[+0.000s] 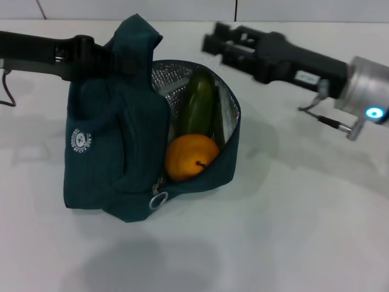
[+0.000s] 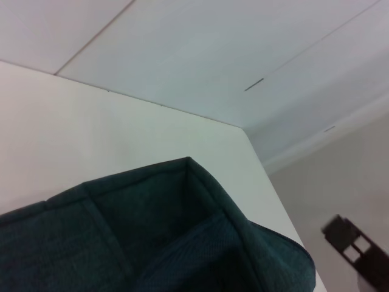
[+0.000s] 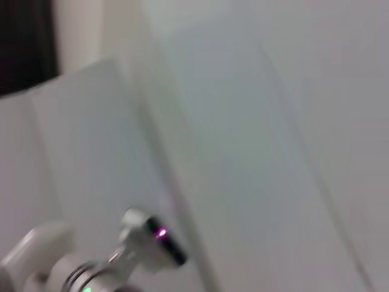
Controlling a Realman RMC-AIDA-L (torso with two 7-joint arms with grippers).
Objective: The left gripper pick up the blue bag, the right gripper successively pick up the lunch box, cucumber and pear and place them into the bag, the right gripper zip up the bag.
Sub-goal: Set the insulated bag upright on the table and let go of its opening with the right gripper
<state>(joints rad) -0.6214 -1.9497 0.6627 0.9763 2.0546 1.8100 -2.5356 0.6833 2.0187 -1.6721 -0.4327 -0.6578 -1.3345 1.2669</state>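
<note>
The blue bag (image 1: 115, 152), one soft bag of dark teal woven fabric with crinkled silver foil lining, stands open on the smooth white tabletop (image 1: 292, 231); the left tool (image 1: 100, 58) is closed on its bunched top. Inside lie one long glossy green cucumber (image 1: 196, 103) and one round orange-yellow pear (image 1: 189, 157), touching. The right tool (image 1: 213, 41) hovers empty beside the bag's opening, prongs apart.
</note>
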